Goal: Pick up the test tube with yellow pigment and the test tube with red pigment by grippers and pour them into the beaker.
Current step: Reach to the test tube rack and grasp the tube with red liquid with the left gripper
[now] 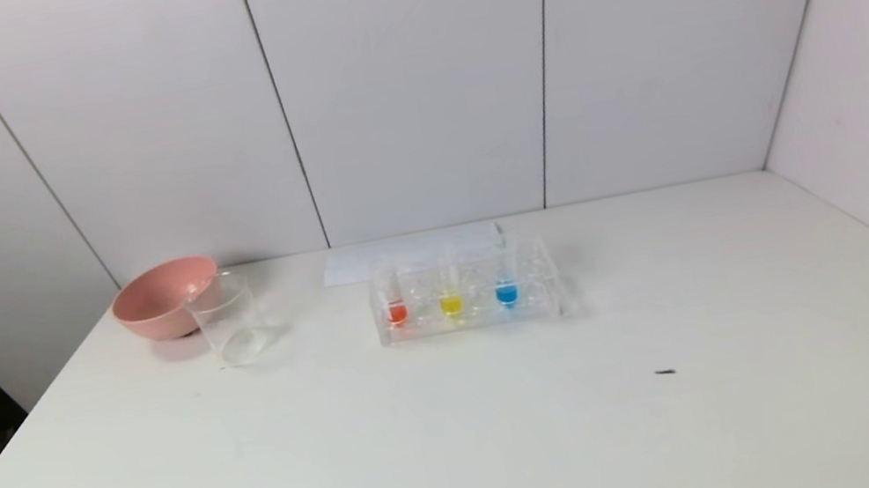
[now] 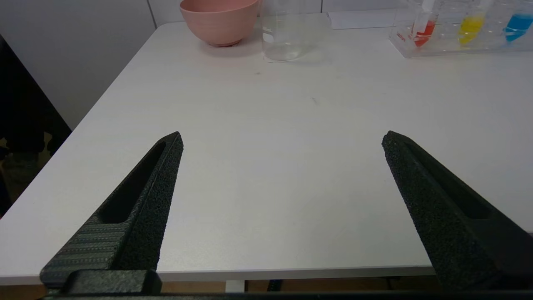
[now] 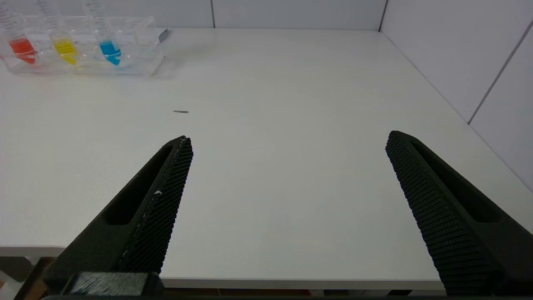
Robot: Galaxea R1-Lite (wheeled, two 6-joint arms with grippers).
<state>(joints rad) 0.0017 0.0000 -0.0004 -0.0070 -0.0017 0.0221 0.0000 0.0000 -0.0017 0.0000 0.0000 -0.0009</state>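
Three slim tubes stand upright in the clear rack at the middle of the white table. The red tube is at the rack's left end and the yellow tube is next to it, each with a little colour pooled at its pointed bottom; a blue tube is the third. Off to the left sits the beaker, clear, just in front of a pink bowl. My left gripper hangs over the table's near edge, jaws spread wide, nothing between them. My right gripper does the same on the other side, wide apart and holding nothing, well short of the rack.
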